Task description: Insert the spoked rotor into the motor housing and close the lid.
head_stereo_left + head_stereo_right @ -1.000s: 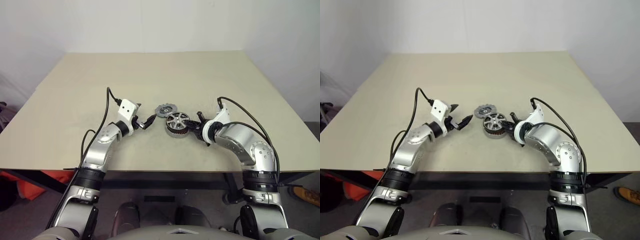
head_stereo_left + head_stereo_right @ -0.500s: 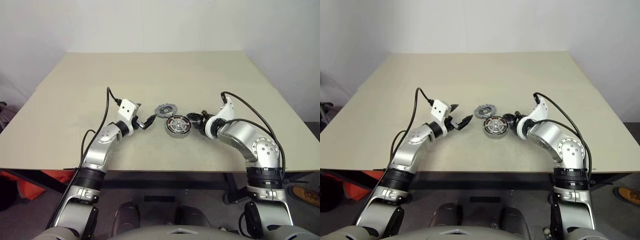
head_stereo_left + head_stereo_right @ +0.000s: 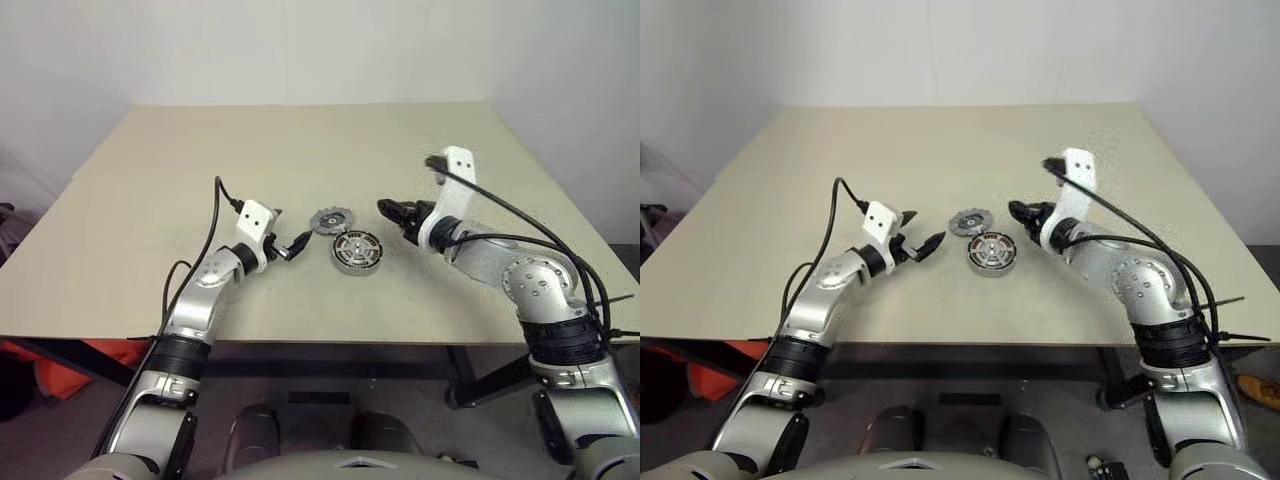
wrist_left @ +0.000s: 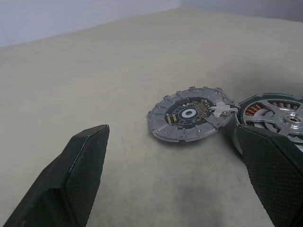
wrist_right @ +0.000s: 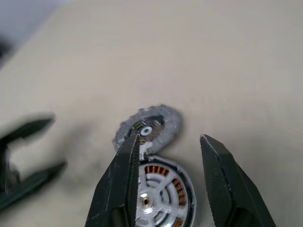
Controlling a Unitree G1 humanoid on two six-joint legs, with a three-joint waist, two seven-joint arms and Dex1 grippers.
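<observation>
The motor housing (image 3: 343, 262), a shallow silver can with copper windings, sits mid-table. The spoked rotor (image 5: 154, 191) lies flat inside it, silver spokes around a hub. Touching the housing's far left edge lies the lid (image 4: 189, 113), a flat grey disc with a notched rim, dark inner face up. My left gripper (image 3: 293, 226) hovers open just left of the lid, pointing at it, with nothing between its fingers. My right gripper (image 3: 392, 210) hangs open and empty above the table, right of the housing, pointing left over it.
The beige table (image 3: 300, 150) carries just these parts near its middle. A pale wall rises behind the far edge. Black cables loop off both wrists.
My right gripper opened and came off the housing's right side, then rose and rolled over. The spoked part that stood tilted now lies flat. The left arm stayed put.
</observation>
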